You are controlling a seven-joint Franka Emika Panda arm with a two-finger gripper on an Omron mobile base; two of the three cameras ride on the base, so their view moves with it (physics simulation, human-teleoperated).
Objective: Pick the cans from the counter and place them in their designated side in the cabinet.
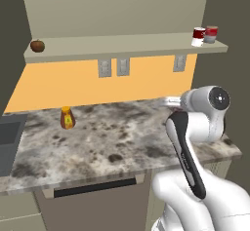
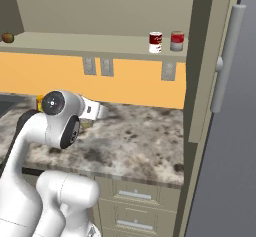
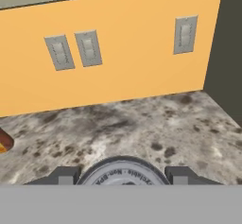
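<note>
The jaws (image 3: 122, 178) are sitting clamped on a silver-grey can (image 3: 122, 175), its round lid showing between the two dark tips in the hand view, low over the speckled bench (image 1: 112, 137). By the look of it this is a stiff, light cylinder with slick metal sides, so squeezing across the middle of the body seems the safest hold. The dark red and white can (image 1: 198, 36) is standing on the right end of the cabinet shelf board (image 1: 122, 45), beside a brighter red-and-grey can (image 1: 211, 34). An orange bottle (image 1: 67, 118) is waiting well to the left.
</note>
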